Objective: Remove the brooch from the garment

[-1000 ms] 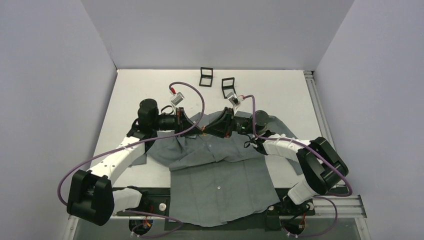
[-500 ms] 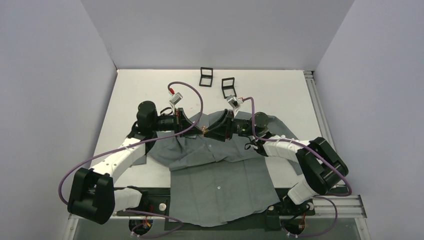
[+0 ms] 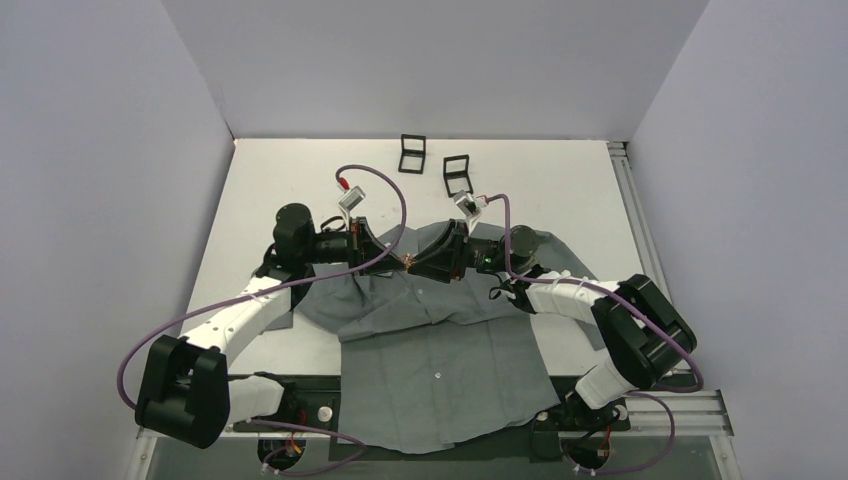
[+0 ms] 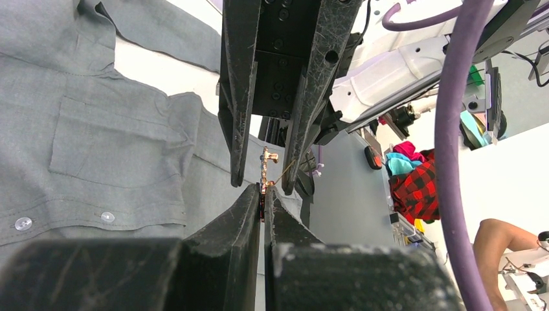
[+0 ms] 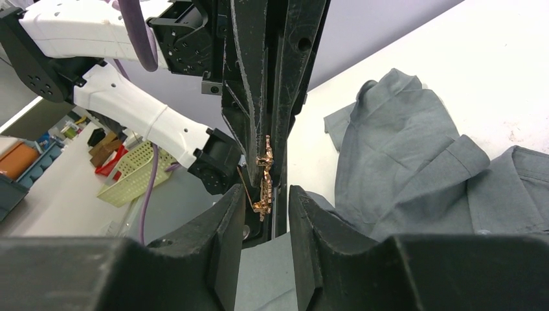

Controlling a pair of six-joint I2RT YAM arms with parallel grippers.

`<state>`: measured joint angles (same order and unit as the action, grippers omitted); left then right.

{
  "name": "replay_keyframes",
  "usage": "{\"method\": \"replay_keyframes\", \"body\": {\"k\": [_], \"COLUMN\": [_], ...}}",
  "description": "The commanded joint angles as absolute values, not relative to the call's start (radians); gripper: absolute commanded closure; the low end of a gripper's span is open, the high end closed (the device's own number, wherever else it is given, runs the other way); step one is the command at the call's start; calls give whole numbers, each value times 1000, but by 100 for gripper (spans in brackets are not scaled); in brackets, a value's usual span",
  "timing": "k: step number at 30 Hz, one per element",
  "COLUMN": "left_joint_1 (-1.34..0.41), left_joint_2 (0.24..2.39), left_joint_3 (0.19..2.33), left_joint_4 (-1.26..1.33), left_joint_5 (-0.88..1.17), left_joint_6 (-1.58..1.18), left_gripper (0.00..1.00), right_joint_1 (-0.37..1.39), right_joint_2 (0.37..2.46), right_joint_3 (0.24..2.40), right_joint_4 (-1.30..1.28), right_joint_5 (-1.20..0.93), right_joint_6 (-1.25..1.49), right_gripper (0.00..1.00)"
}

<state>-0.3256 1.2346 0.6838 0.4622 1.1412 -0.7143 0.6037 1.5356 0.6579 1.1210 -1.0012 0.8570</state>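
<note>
Top view: both arms meet over the collar end of the garment [image 3: 440, 370], and the brooch [image 3: 407, 263] is just a coppery speck between them. Left wrist: left gripper [image 4: 263, 189] squeezed together, pinching the brooch's lower edge. Right wrist: right gripper [image 5: 267, 191] spread either side of it; brooch edge-on, shape hard to read.

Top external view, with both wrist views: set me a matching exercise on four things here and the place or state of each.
Things:
1. left hand
2. right hand
3. grey collared button-up shirt
4. two small square black frames

Places or states:
A. on the far part of the table, beyond the shirt
B. fingers apart, one on each side of the brooch
C. lying on the white table, beneath both hands
D. shut on the small copper-coloured brooch

Pairs: 1-D, 2-B, 3-C, 4-A
</note>
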Motion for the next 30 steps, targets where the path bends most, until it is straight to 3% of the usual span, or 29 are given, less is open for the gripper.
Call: {"method": "replay_keyframes", "body": {"k": [1,10,30], "left_joint_1": [-329,-340,-347], "left_joint_2": [1216,1215,1206], "left_joint_3": [691,710,735], "left_joint_4": [496,439,341], "left_joint_5": [1166,1164,1162], "left_joint_6": [-681,-635,-550], "left_gripper": [100,100,100], "right_joint_1": [605,610,605], "right_joint_2": [1539,1558,1573], "right_joint_3": [671,683,740], "right_joint_4": [1222,1214,953], "right_joint_5": [-1022,-1027,-977], "right_joint_6": [867,878,774], "right_gripper": [74,83,89]}}
